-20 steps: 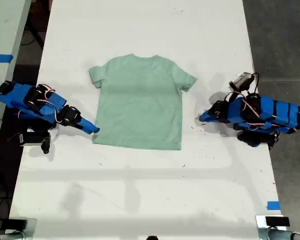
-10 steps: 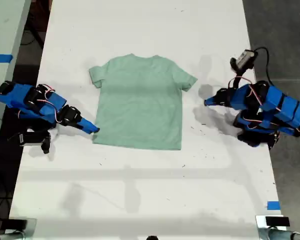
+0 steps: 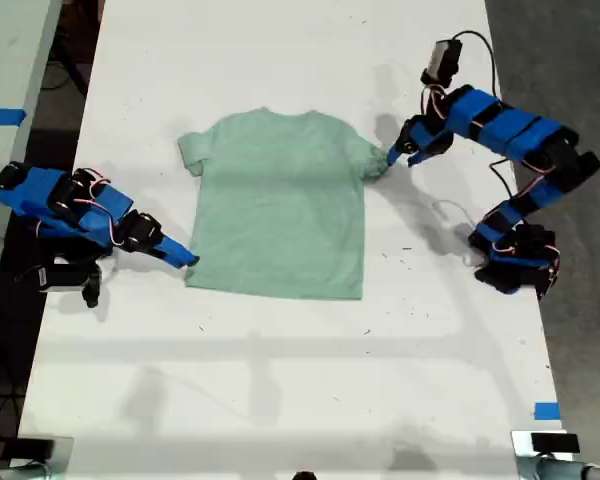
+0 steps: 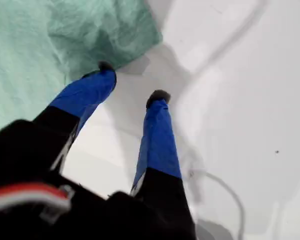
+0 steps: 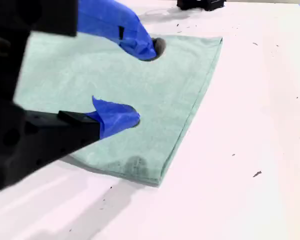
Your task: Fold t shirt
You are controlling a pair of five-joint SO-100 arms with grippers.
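A: Where's the t shirt?

B: Flat on the white counter, mid-counter, neck toward the exterior view's top, both sleeves spread. No fold made yet, I'd say.

A: Grippers?

B: My first gripper is at the sleeve on the exterior view's right. Jaws parted, nothing between them; one tip hovers above the sleeve's edge, the other is over bare counter. Looks lined up to pinch that sleeve for a fold inward. My second gripper sits at the hem corner on the exterior view's left, jaws spread over the cloth, gripping nothing. Both tips seem to hover above the fabric.

A: Why both ends?

B: Probably opposite edges readied for folding. Just a guess.

A: Any labels or text?

B: None readable. Shirt is plain, no print. Blue tape on the counter bears no writing.
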